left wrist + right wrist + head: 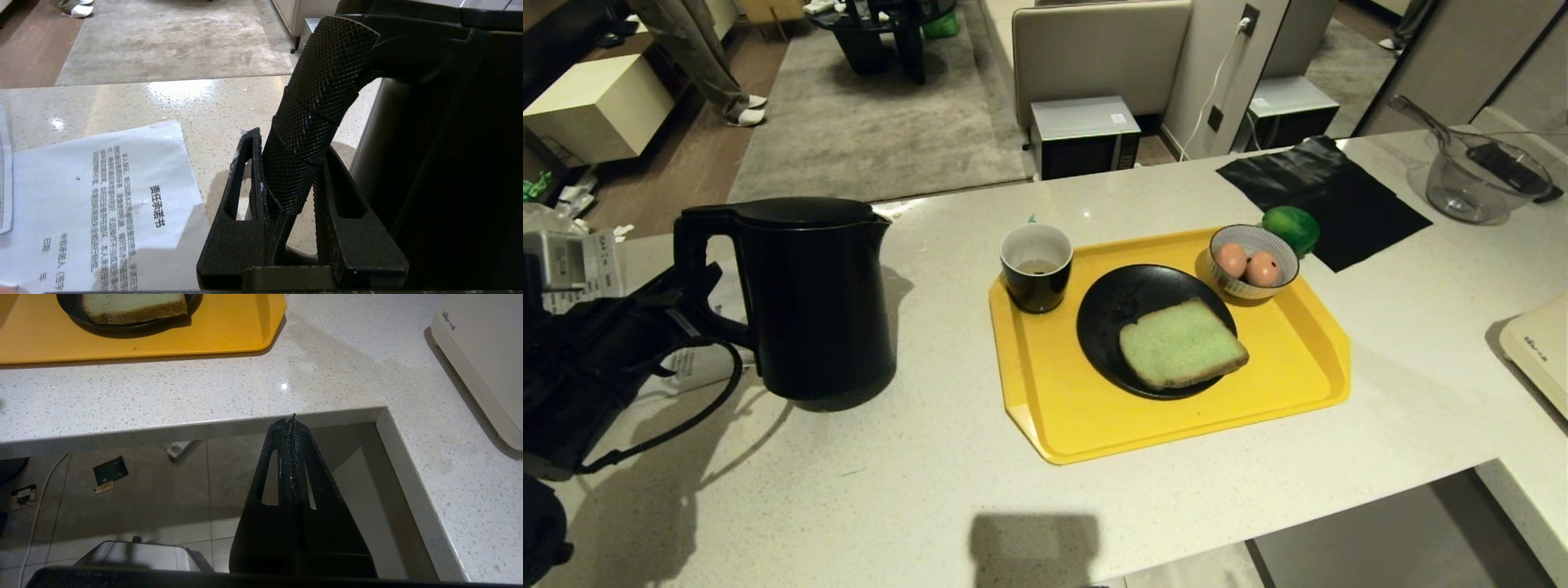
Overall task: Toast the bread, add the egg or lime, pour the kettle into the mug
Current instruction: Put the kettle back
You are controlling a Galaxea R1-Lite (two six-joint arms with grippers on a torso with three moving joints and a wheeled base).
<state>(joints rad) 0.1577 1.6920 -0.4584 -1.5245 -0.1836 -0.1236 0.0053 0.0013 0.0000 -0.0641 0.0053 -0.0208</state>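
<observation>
Speckled pale stone makes up the counter [947,490], the biggest thing before me, and on its left stands the matte black kettle [817,302], well apart from the yellow tray [1176,425]. My head view only shows my left arm as a dark mass beside the kettle's handle; my left wrist view shows more: my left gripper [292,179] is clamped on the textured loop handle [318,114], one finger on each side of it, with a printed sheet of paper [114,196] lying on the counter just beside. The tray carries a black plate [1119,310] holding the bread [1180,343], the mug [1036,265] at its far left corner, and a striped bowl [1254,260] with two brown eggs [1248,263]; the lime [1292,229] sits just behind that bowl, off the tray, touching a black cloth [1323,196]. Only my right wrist view shows my right gripper [292,420], fingers pressed together on nothing, hanging over the counter's near edge, with the floor below and a cream appliance [482,363] off to one side.
</observation>
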